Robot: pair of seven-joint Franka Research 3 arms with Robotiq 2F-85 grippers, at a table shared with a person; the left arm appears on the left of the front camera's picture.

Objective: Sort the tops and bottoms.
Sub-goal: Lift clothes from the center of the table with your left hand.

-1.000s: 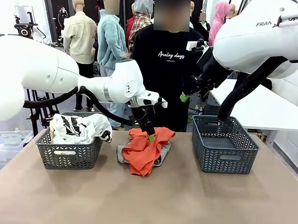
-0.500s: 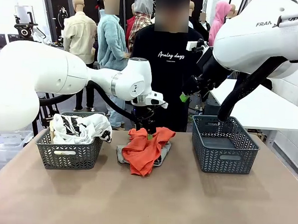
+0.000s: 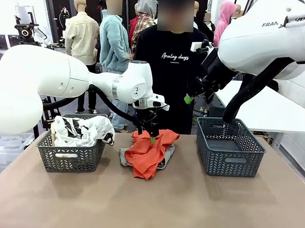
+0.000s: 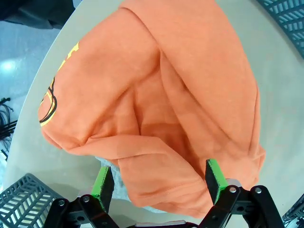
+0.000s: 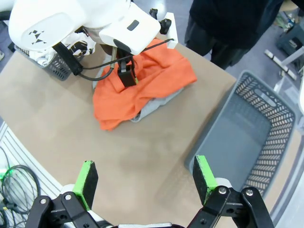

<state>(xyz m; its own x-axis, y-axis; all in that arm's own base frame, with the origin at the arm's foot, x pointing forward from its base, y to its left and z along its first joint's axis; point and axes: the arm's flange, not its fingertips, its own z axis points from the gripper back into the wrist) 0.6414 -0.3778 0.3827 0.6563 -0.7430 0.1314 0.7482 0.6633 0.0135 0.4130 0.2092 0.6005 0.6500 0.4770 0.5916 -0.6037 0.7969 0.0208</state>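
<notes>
Setting: a tan tabletop (image 3: 198, 208) shared by two white robot arms and a person in a black T-shirt (image 3: 167, 69) standing at the far edge.
Left basket: a dark grey lattice plastic basket (image 3: 71, 160) by the left edge holds a white cloth garment with black print (image 3: 85, 128). A pale yellow fold (image 3: 53, 134) seems to lie beside it.
Right basket: a matching dark grey lattice basket (image 3: 226, 166) by the right edge has nothing in it.
Middle pile: an orange-red cloth garment (image 4: 156, 95) lies crumpled at the middle of the tabletop, towards the far edge. It lies on top of a light grey cloth garment (image 3: 123, 156).
Left hand: the left hand (image 4: 158, 175) hangs just over the orange-red garment. Its jaws are spread wide to either side of a fold and grip nothing. I cannot tell whether the pads touch the cloth.
Right hand: the right hand (image 5: 145, 180) is wide open and empty, raised well above the tabletop.
Progress: about half done, by my judgement. Two garments are in a basket, and the orange-red and light grey ones are not yet sorted.
Likely step: closing on the orange-red garment.
</notes>
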